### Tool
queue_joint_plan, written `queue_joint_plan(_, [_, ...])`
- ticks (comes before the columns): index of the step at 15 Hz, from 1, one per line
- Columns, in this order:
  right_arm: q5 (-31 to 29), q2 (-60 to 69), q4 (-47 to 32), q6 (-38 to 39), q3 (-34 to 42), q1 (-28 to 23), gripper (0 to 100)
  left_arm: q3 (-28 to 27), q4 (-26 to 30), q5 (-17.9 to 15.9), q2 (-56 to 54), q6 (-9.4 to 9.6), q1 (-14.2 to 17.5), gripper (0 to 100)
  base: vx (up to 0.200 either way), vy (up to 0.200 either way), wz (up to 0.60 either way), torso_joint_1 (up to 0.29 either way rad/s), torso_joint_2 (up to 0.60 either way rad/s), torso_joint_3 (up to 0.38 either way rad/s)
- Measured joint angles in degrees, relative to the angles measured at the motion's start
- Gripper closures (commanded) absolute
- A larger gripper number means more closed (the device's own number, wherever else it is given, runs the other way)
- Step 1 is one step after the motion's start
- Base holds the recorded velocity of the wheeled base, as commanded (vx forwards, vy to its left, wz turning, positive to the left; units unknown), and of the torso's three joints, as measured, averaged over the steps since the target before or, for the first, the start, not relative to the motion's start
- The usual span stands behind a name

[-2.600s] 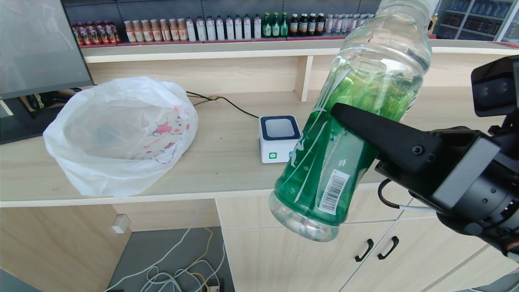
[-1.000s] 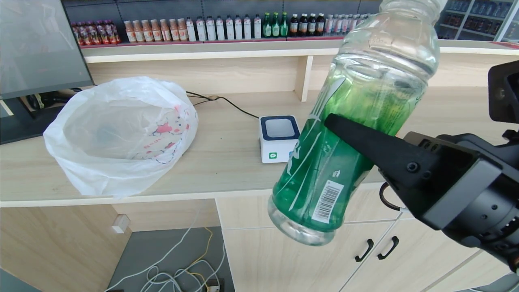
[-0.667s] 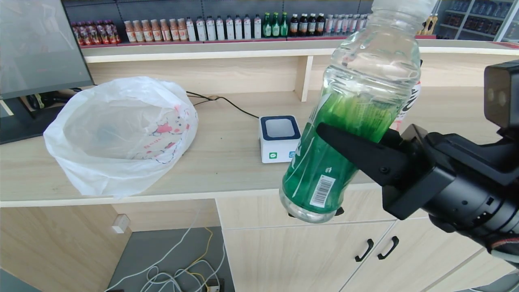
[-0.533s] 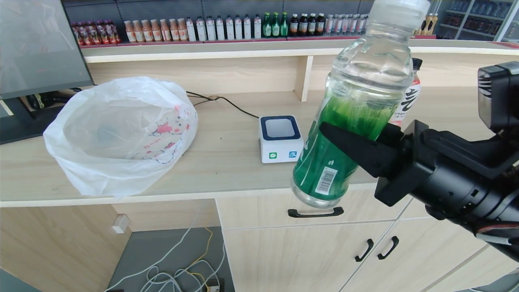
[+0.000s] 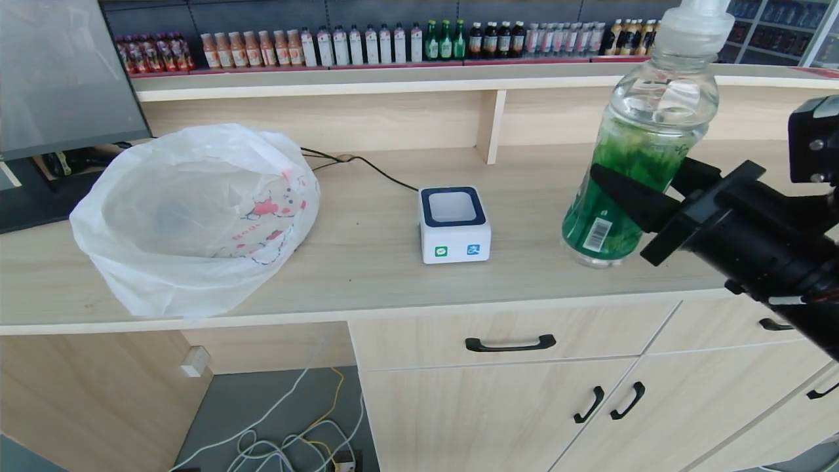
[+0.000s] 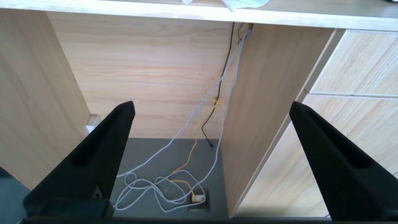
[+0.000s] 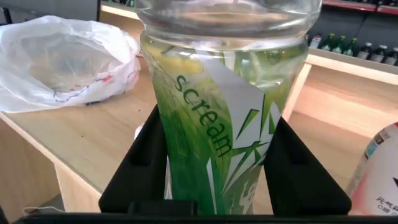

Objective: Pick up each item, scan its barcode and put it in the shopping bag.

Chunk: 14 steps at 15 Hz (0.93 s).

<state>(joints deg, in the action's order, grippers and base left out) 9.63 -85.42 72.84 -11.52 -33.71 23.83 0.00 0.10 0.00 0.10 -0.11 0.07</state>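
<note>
**Checkout counter (image 5: 367, 269), head and wrist views.**

*Hidden or cut off.* The cap (image 5: 695, 19) of the bottle (image 5: 645, 131) is clipped by the head view's upper edge. The right gripper (image 5: 639, 176) covers a band of the green label at mid-height. The bottle's base is held high over the counter near its front edge; it does not touch the wood. In the right wrist view the bottle (image 7: 217, 124) blocks most of the counter behind it. A second bottle (image 7: 379, 168) with a white label is cut by the frame edge, near the held one. The inside of the bag (image 5: 196, 216) is veiled by cloudy plastic, and its contents cannot be made out.

*Surroundings.* The scanner (image 5: 454, 224), window up, stands on the counter between bag and bottle, apart from both. A cable (image 5: 370, 165) runs across the counter from behind the bag to the scanner. The bag lies open on the robot's left, near a monitor (image 5: 62, 72). Shelf bottles (image 5: 367, 42) line the back wall. Wires (image 6: 180, 180) lie on the floor under the counter.

*Pose.* The right arm comes in from the robot's right, its gripper closed on the bottle, one finger on each side. The bottle leans, cap tilted to the right. The barcode (image 5: 597, 234) is low on the label and faces the head camera. The left gripper (image 6: 211, 109) is held above counter level, pointing nearly level, fingers spread wide and holding nothing.
</note>
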Motion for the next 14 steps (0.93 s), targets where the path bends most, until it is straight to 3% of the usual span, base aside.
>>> queue_joint_plan(6, [-12.4, -1.2, 3.8, -0.5, -0.2, -1.4, 100, 0.0, 0.0, 0.0, 0.0, 0.00, 0.0, 0, 0.000, 0.000, 0.00, 0.000, 0.00, 0.000])
queue_joint_plan(14, [-15.3, -2.7, 4.8, -0.7, 0.0, -1.4, 100, 0.0, 0.0, 0.0, 0.0, -0.02, 0.0, 0, 0.000, 0.000, 0.00, 0.000, 0.00, 0.000])
